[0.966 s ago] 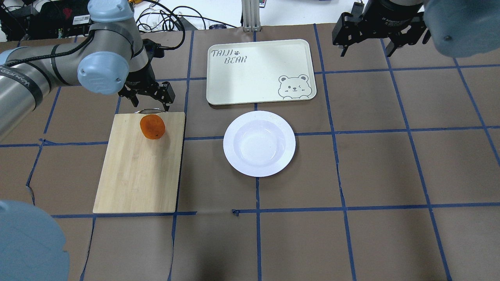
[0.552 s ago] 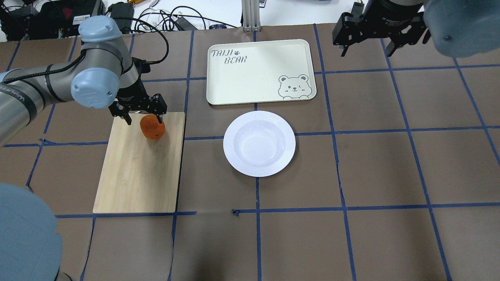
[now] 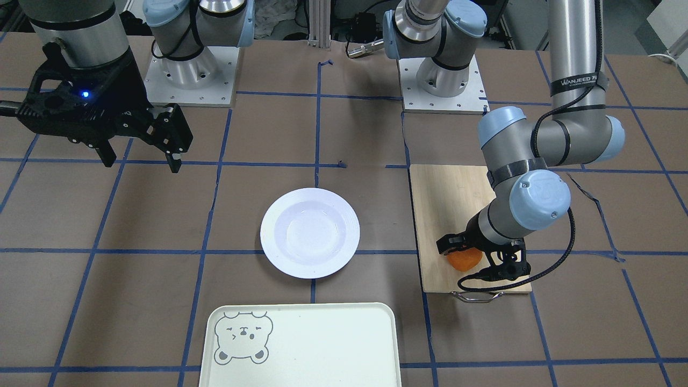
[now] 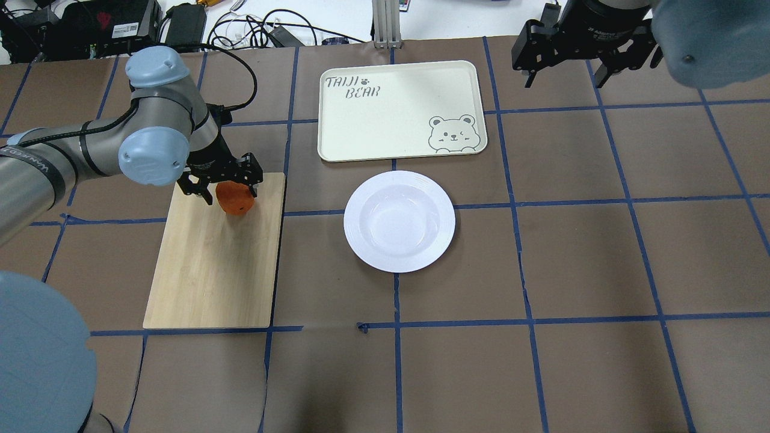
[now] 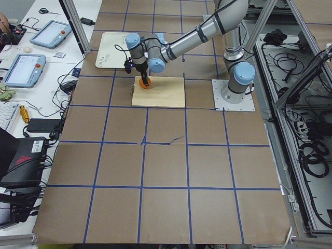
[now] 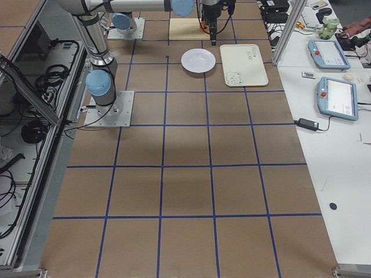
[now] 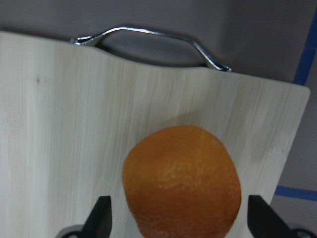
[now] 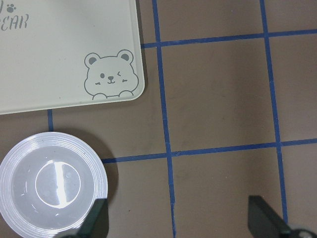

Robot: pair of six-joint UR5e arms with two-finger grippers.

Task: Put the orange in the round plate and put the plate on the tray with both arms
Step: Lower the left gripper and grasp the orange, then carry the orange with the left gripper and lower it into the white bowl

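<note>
The orange (image 4: 236, 201) (image 7: 182, 181) lies at the far end of a bamboo cutting board (image 4: 210, 264). My left gripper (image 4: 230, 193) (image 7: 182, 220) is lowered over it and open. One black finger (image 7: 101, 218) stands on each side of the fruit, with a small gap to its skin. The white round plate (image 4: 356, 224) (image 3: 271, 234) sits empty at the table's middle. Just beyond it lies the bear tray (image 4: 397, 114) (image 8: 59, 54), also empty. My right gripper (image 4: 586, 63) (image 3: 141, 160) hangs open and high at the far right, holding nothing.
The board's metal handle (image 7: 148, 37) sticks out past its far edge, close behind the orange. Cables and electronics (image 4: 90, 24) crowd the far left edge of the table. Blue tape lines grid the brown table cover.
My left gripper has come nearer and down from behind the board's handle and now straddles the orange. The orange, plate, tray and right arm have not moved.
</note>
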